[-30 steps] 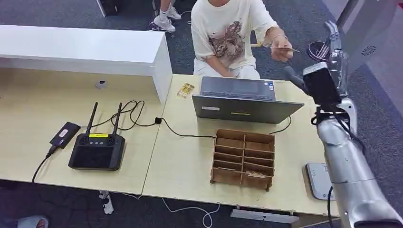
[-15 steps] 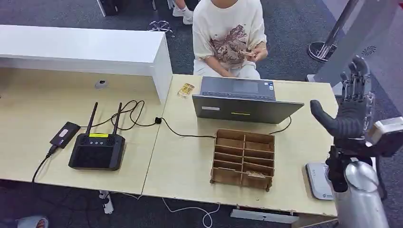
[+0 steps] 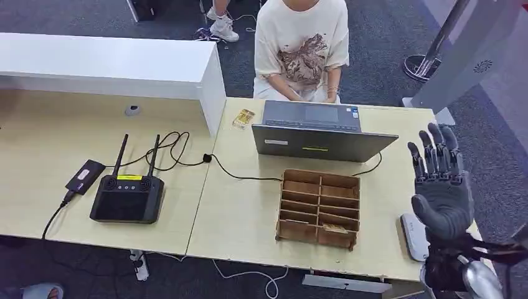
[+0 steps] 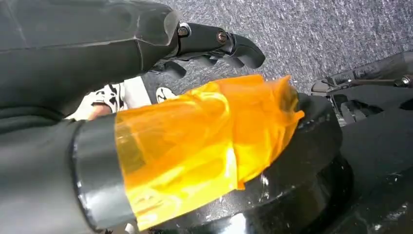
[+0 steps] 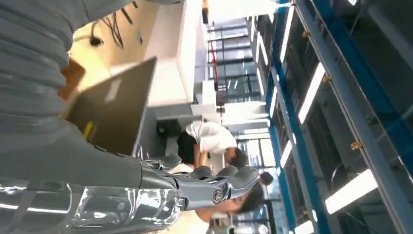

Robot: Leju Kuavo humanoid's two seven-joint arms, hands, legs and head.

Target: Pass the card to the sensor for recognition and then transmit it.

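head view: the right hand point(image 3: 441, 187) is hovering empty, fingers spread, above the sensor point(image 3: 416, 237); left hand's point(image 4: 146, 53) grip is proving unreadable.

The right robot hand point(image 3: 441, 187) is raised, fingers apart and empty; the left robot hand point(image 4: 146, 53) hangs, open.
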